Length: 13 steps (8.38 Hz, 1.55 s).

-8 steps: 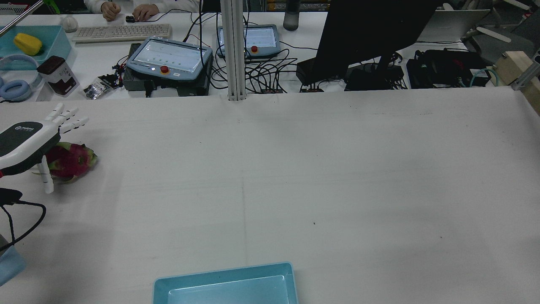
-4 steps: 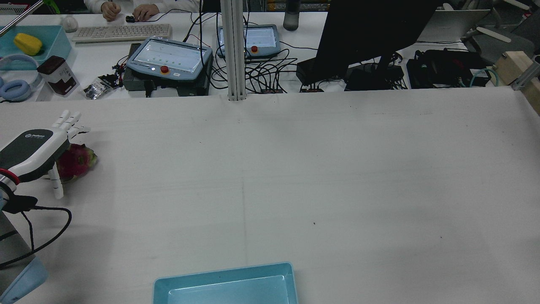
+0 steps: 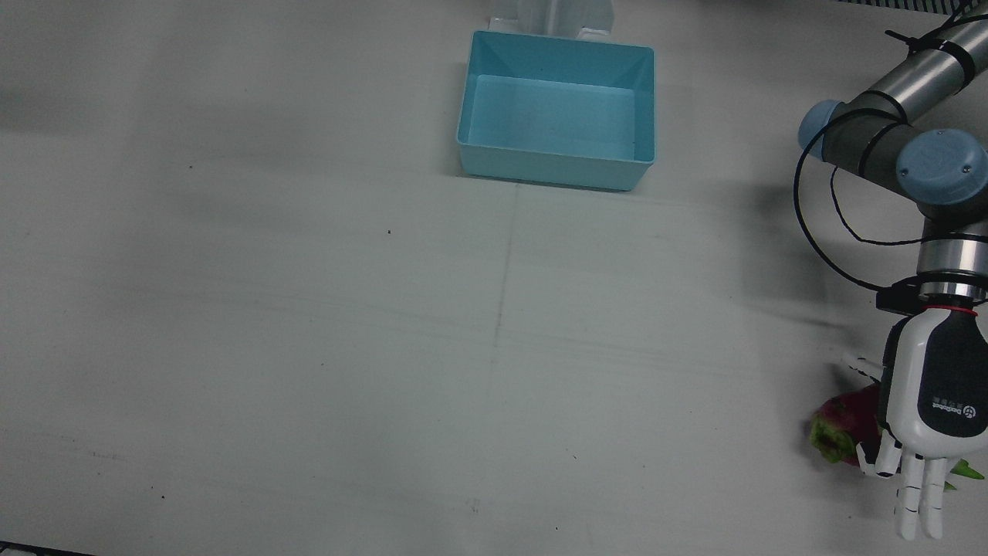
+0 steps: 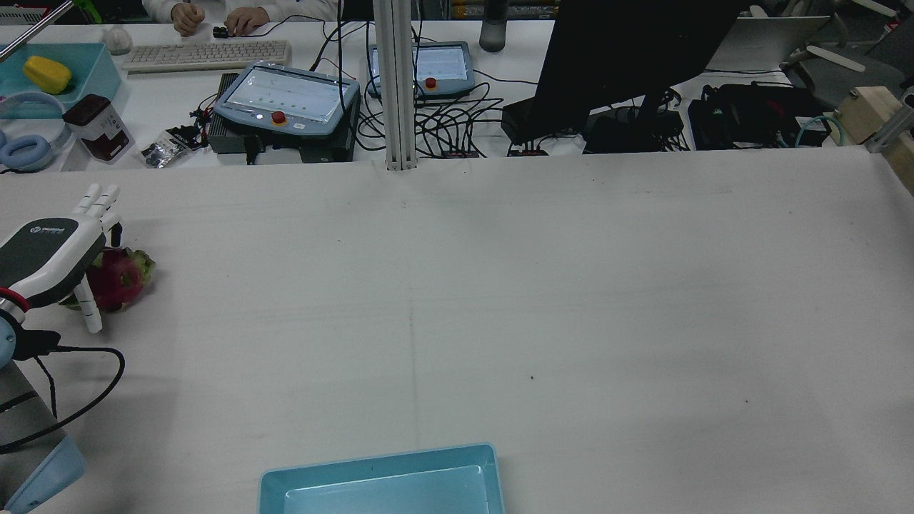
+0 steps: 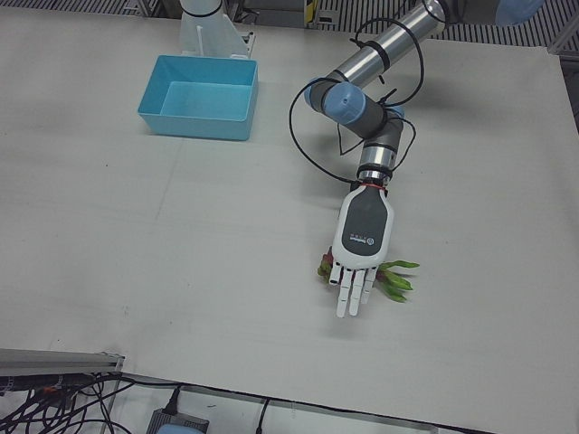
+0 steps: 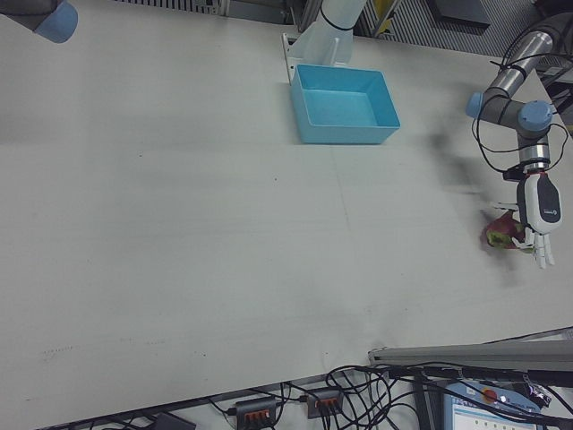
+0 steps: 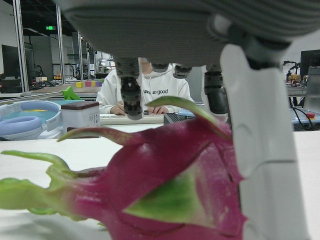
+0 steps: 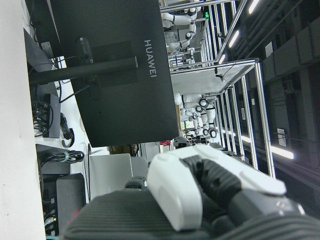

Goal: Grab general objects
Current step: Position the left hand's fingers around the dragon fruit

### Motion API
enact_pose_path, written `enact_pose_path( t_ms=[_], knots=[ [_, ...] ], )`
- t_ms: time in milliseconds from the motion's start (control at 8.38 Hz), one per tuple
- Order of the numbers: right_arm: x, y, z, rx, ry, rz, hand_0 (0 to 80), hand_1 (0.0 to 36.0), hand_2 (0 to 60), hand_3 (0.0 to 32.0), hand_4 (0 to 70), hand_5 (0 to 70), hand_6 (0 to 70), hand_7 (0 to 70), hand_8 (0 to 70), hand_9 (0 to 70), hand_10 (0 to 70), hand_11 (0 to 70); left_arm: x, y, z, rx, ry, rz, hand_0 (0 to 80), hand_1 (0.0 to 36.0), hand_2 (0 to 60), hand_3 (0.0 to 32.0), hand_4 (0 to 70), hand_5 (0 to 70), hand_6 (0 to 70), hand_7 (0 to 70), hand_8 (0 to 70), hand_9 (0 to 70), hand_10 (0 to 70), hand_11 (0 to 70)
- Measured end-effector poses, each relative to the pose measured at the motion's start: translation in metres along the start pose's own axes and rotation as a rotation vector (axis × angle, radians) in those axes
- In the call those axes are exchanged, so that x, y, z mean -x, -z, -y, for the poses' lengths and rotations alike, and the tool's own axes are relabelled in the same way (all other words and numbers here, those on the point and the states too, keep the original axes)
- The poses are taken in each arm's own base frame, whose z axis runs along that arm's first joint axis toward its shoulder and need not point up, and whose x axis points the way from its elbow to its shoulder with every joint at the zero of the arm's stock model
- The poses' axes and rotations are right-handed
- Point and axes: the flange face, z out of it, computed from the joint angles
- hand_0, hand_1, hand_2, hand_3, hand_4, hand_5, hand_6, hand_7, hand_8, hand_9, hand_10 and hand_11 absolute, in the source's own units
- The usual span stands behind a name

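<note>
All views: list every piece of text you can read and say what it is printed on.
"HUAWEI": back of the black monitor, right hand view.
"good", after a partly hidden word: chest of a person's white sweatshirt, left hand view.
Logo and lettering on the back of the left hand: too small to read.
Label on the white canister: blurred.
Teach pendant screen: unreadable.

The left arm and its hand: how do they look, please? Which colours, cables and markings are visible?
The left arm has silver metal tubes, dark grey joint housings and light blue round caps. A thin black cable hangs in loops beside it. The left hand is white with a dark grey back panel carrying small white lettering, too small to read. A red ring marks its wrist. Its fingers are white and segmented.
</note>
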Motion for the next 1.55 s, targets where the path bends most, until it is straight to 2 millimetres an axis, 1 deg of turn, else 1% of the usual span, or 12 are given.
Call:
enact_pose_path(
  t_ms=[239, 358, 478, 597, 716, 836, 955, 1194, 1313, 1433, 1552],
  knots=[
    [0.000, 0.000, 0.000, 0.000, 0.000, 0.000, 0.0, 0.0, 0.0, 0.0, 0.0, 0.0, 0.0, 0.0, 0.0, 0.0, 0.0, 0.0, 0.003, -0.002, 0.000, -0.010, -0.005, 0.008, 53.9, 17.9, 0.0, 0.0, 0.0, 70.0, 0.2, 2.8, 0.0, 0.0, 0.0, 0.0],
    [0.000, 0.000, 0.000, 0.000, 0.000, 0.000, 0.0, 0.0, 0.0, 0.0, 0.0, 0.0, 0.0, 0.0, 0.0, 0.0, 0.0, 0.0, 0.007, -0.006, -0.002, -0.011, -0.010, 0.016, 53.9, 17.6, 0.0, 0.0, 0.0, 70.0, 0.0, 0.0, 0.0, 0.0, 0.0, 0.0],
    [0.000, 0.000, 0.000, 0.001, -0.001, 0.000, 0.0, 0.0, 0.0, 0.0, 0.0, 0.0, 0.0, 0.0, 0.0, 0.0, 0.0, 0.0, 0.009, -0.008, -0.003, -0.012, -0.012, 0.020, 53.3, 17.2, 0.0, 8.8, 7.0, 2.8, 0.0, 0.0, 0.0, 0.0, 0.0, 0.0],
    [0.000, 0.000, 0.000, 0.001, -0.001, 0.000, 0.0, 0.0, 0.0, 0.0, 0.0, 0.0, 0.0, 0.0, 0.0, 0.0, 0.0, 0.0, 0.009, -0.009, -0.004, -0.013, -0.006, 0.019, 53.4, 17.0, 0.0, 11.6, 6.3, 0.0, 0.0, 0.0, 0.0, 0.0, 0.0, 0.0],
    [0.000, 0.000, 0.000, 0.001, 0.000, 0.001, 0.0, 0.0, 0.0, 0.0, 0.0, 0.0, 0.0, 0.0, 0.0, 0.0, 0.0, 0.0, 0.008, -0.010, -0.004, -0.013, 0.003, 0.017, 52.8, 16.1, 0.0, 25.2, 0.2, 0.0, 0.0, 0.0, 0.0, 0.0, 0.0, 0.0],
    [0.000, 0.000, 0.000, 0.000, 0.000, 0.001, 0.0, 0.0, 0.0, 0.0, 0.0, 0.0, 0.0, 0.0, 0.0, 0.0, 0.0, 0.0, 0.007, -0.010, -0.004, -0.013, 0.009, 0.015, 52.9, 16.6, 0.0, 26.6, 0.0, 0.0, 0.0, 0.0, 0.0, 0.0, 0.0, 0.0],
    [0.000, 0.000, 0.000, 0.000, 0.000, 0.001, 0.0, 0.0, 0.0, 0.0, 0.0, 0.0, 0.0, 0.0, 0.0, 0.0, 0.0, 0.0, 0.007, -0.010, -0.004, -0.013, 0.012, 0.014, 53.4, 17.0, 0.0, 25.6, 0.0, 0.0, 0.0, 0.0, 0.0, 0.0, 0.0, 0.0],
    [0.000, 0.000, 0.000, 0.001, -0.001, 0.001, 0.0, 0.0, 0.0, 0.0, 0.0, 0.0, 0.0, 0.0, 0.0, 0.0, 0.0, 0.0, 0.006, -0.010, -0.004, -0.013, 0.015, 0.013, 51.9, 14.5, 0.0, 28.8, 0.0, 0.0, 0.0, 0.0, 0.0, 0.0, 0.0, 0.0],
    [0.000, 0.000, 0.000, 0.001, -0.001, 0.001, 0.0, 0.0, 0.0, 0.0, 0.0, 0.0, 0.0, 0.0, 0.0, 0.0, 0.0, 0.0, 0.005, -0.011, -0.004, -0.013, 0.016, 0.012, 51.8, 14.5, 0.0, 29.6, 0.0, 0.0, 0.0, 0.0, 0.0, 0.0, 0.0, 0.0],
    [0.000, 0.000, 0.000, 0.001, -0.001, 0.001, 0.0, 0.0, 0.0, 0.0, 0.0, 0.0, 0.0, 0.0, 0.0, 0.0, 0.0, 0.0, 0.004, -0.011, -0.005, -0.013, 0.018, 0.010, 51.7, 14.6, 0.0, 28.6, 0.0, 0.0, 0.0, 0.0, 0.0, 0.0, 0.0, 0.0],
    [0.000, 0.000, 0.000, 0.001, 0.000, 0.001, 0.0, 0.0, 0.0, 0.0, 0.0, 0.0, 0.0, 0.0, 0.0, 0.0, 0.0, 0.0, 0.004, -0.012, -0.005, -0.013, 0.018, 0.009, 51.7, 14.6, 0.0, 28.4, 0.0, 0.0, 0.0, 0.0, 0.0, 0.0, 0.0, 0.0]
  ],
)
